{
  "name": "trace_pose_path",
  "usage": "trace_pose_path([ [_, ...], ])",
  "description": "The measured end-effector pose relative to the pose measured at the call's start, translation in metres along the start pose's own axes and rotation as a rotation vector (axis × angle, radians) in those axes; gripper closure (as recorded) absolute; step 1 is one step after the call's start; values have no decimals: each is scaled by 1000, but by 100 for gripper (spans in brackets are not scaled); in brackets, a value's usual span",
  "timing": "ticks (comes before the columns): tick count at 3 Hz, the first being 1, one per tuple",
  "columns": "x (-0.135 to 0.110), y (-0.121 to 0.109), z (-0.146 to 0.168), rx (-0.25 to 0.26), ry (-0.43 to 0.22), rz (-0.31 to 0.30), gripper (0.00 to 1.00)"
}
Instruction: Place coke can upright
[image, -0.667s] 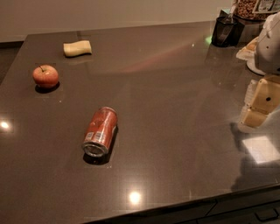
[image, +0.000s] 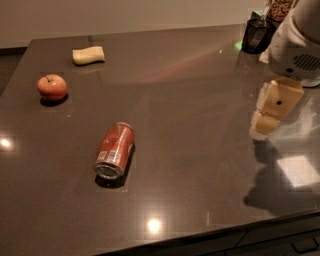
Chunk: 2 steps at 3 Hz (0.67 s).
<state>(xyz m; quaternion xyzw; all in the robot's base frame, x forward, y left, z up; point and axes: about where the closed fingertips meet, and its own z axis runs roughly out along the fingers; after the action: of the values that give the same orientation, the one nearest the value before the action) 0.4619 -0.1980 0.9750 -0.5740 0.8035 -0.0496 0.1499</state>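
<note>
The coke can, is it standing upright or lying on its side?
Lying on its side. The coke can rests lengthwise on the table, one silver end facing the camera. The gripper is far right, apart from it.

Table: dark, glossy top, light glints nr front edge & left edge.

- Coke can: on its side, front-left of centre, silver end twd front edge, long axis running front-to-back w/ slight tilt. Apart from all else.
- Apple: red, stem up, nr left edge.
- Sponge: pale yellow, lying flat nr back-left corner, behind apple, not touching it.
- Dark cup: upright, back-right corner.
- Gripper: cream, pointing down over tabletop nr right edge, well apart from can. Contact w/ table: can't tell.
</note>
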Motion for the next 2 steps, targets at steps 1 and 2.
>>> trace_pose_path([
  [1, -42, -21, 34, -40, 47, 126, 0],
  [2, -75, -24, 57, -61, 67, 223, 0],
])
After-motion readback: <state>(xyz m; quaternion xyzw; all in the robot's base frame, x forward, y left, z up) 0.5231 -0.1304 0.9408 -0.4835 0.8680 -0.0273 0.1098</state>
